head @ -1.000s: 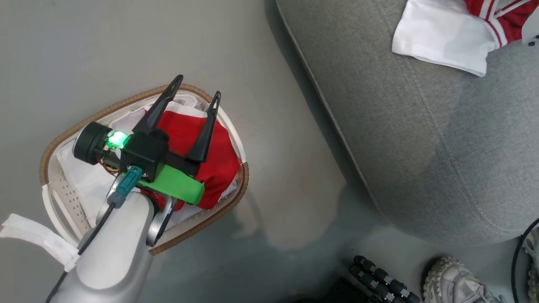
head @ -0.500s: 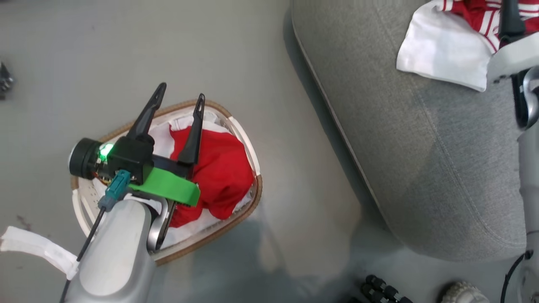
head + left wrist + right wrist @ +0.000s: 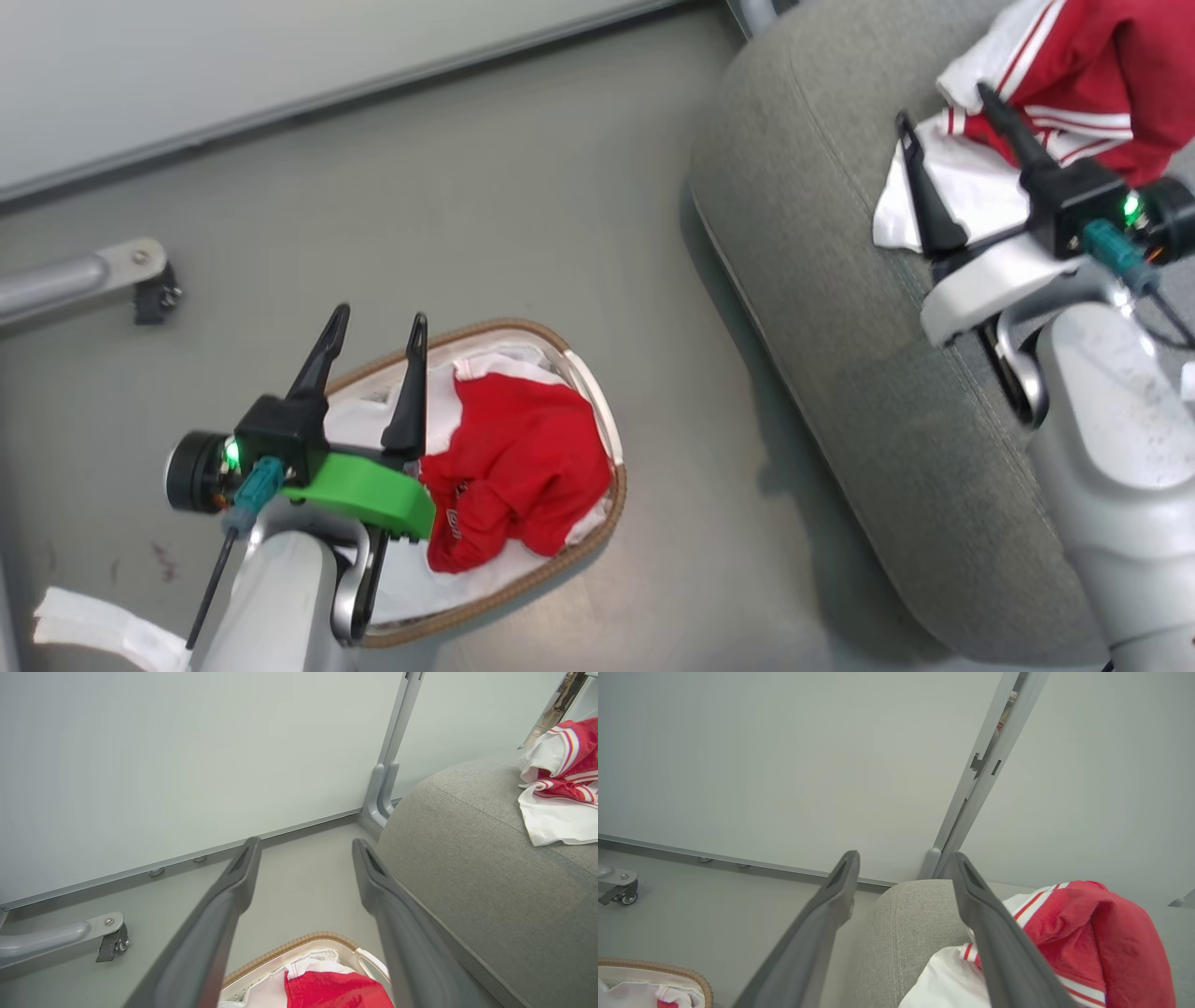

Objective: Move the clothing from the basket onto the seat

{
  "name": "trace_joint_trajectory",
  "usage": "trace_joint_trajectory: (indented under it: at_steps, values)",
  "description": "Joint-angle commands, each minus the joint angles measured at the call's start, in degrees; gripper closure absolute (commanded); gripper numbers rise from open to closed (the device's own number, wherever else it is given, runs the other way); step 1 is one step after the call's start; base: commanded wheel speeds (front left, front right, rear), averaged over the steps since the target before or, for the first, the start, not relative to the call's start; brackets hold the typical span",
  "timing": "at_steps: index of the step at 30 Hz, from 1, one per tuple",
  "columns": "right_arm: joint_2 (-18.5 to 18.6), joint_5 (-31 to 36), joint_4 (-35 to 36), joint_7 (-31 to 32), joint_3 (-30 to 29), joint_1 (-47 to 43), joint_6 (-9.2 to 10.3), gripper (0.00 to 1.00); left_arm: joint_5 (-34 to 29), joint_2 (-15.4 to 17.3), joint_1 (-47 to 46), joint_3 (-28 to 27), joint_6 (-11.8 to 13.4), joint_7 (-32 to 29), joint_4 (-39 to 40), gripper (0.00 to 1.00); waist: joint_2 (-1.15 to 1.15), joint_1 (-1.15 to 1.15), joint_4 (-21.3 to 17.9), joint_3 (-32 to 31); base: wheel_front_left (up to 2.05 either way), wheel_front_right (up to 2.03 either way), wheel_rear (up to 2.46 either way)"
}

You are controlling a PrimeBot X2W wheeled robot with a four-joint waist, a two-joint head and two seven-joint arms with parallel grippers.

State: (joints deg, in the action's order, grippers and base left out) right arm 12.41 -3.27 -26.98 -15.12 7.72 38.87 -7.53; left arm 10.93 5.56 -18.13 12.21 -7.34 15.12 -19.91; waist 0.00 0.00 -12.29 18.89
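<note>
Red jersey (image 3: 513, 457): crumpled, lodged in the right half of the basket (image 3: 607, 425) over a white liner sheet (image 3: 411, 581); its lettering is too small to be read. Second jersey (image 3: 1083, 65): red and white, heaped on the seat (image 3: 840, 308). Left gripper (image 3: 378, 315): held above the basket's far rim, fingers spread wide, nothing gripped. Right gripper (image 3: 943, 105): held over the seat at the second jersey's white panel, fingers parted, apparently empty. Floor (image 3: 513, 187): grey; the basket is set on it, apart from the seat.
</note>
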Motion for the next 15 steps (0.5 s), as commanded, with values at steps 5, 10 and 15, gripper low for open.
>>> trace_joint_trajectory:
  at_steps: [5, 10, 15]
  values:
    - [-1.3, -3.5, 0.4, -0.1, 1.8, -5.7, 0.08, 0.00, -0.7, -1.0, 4.1, -3.5, -0.2, 0.1, -1.9, 0.00, 0.00, 0.00, 6.1, -8.8, 0.00, 0.00, 0.00]
    - [-3.3, -6.2, 0.2, 0.0, 2.5, -10.7, 0.08, 0.00, -0.9, -2.1, 6.9, -7.2, 0.2, 0.1, -3.5, 0.00, 0.00, 0.00, 8.5, -11.8, 0.00, 0.00, 0.00]
    - [-4.9, -7.4, 0.2, 0.0, 2.7, -15.8, 0.08, 0.00, -1.7, -2.3, 9.5, -9.6, 0.6, 0.1, -4.6, 0.00, 0.00, 0.00, 10.0, -14.1, 0.00, 0.00, 0.00]
